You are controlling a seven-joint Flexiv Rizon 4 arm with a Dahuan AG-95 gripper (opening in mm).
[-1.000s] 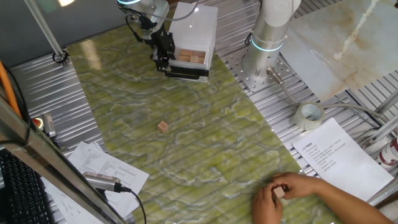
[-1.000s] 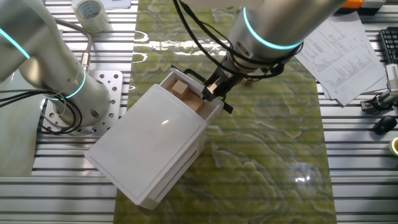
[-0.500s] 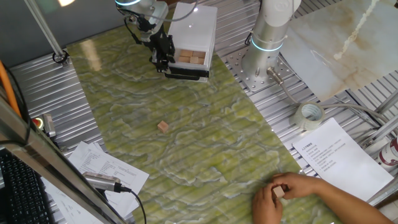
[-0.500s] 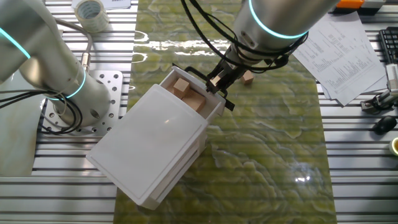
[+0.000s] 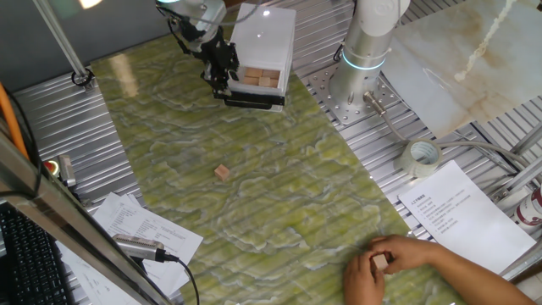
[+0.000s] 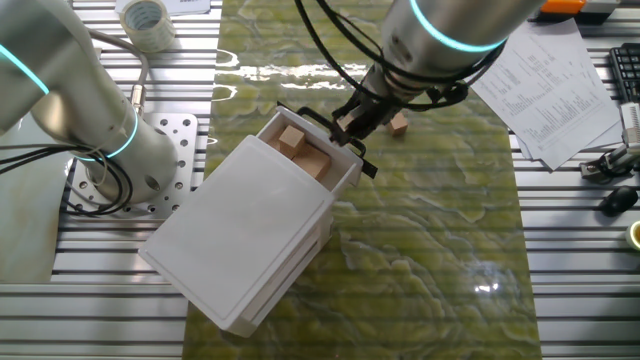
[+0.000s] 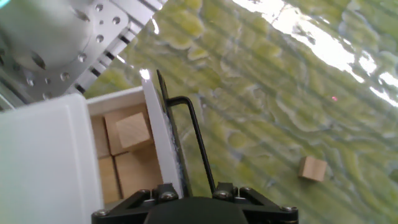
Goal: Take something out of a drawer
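Note:
The white box (image 5: 264, 38) stands at the back of the green mat, with its drawer (image 5: 257, 88) pulled out. Several tan wooden blocks (image 5: 261, 80) lie in the drawer; they also show in the other fixed view (image 6: 298, 148) and the hand view (image 7: 132, 132). My gripper (image 5: 222, 78) hovers just over the drawer's black bar handle (image 7: 193, 130), at its front left, and holds nothing. In the hand view my gripper (image 7: 193, 191) shows only its finger mounts, which stand apart astride the handle's end. It hangs above the handle (image 6: 320, 122) in the other fixed view (image 6: 348, 125).
A loose wooden block (image 5: 222, 172) lies on the mat (image 5: 254, 186), also seen from the hand (image 7: 313, 168). A person's hand (image 5: 398, 264) holds another block at the mat's near edge. A second arm's base (image 5: 364, 51), a tape roll (image 5: 422, 158) and papers (image 5: 461, 212) stand to the right.
My gripper has lifted and drawn slightly away from the drawer handle. The drawer stays pulled out and the blocks have not moved.

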